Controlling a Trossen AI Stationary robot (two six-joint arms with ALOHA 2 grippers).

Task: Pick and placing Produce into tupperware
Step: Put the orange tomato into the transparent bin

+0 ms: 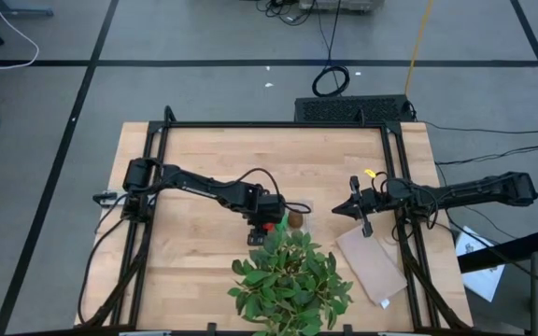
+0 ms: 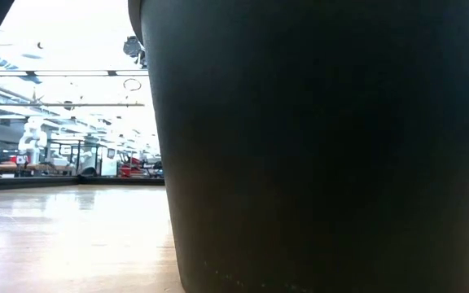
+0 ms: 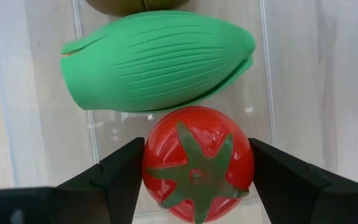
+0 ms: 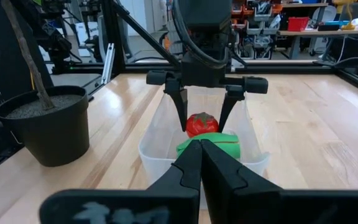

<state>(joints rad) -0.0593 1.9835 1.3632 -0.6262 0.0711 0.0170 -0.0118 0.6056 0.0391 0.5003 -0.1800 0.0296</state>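
The clear tupperware [image 4: 157,155] stands on the table between the two arms. The green oblong piece [image 3: 157,59] lies in it, with the brown kiwi ball [image 3: 135,5] beyond it. My left gripper [image 3: 197,162] points down into the tupperware and is part open around the red tomato [image 3: 197,162], beside the green piece. It also shows in the high view [image 1: 269,227]. My right gripper [image 4: 201,152] is shut and empty, high over the table to the tupperware's right [image 1: 338,211]. My left gripper has the tomato's two round sides [image 3: 149,158] between its two open fingers, coming from above and pointing down. The tomato sits upright, green top up, inside the tupperware's walls. The green piece hides its underside, so I cannot tell whether it rests on the floor.
A large leafy plant [image 1: 292,275] in a dark pot [image 4: 42,127] stands just nearer than the tupperware; the pot fills the low view [image 2: 324,146]. A flat tan sheet [image 1: 372,266] lies at the near right. Bare wood lies at the far side and the left.
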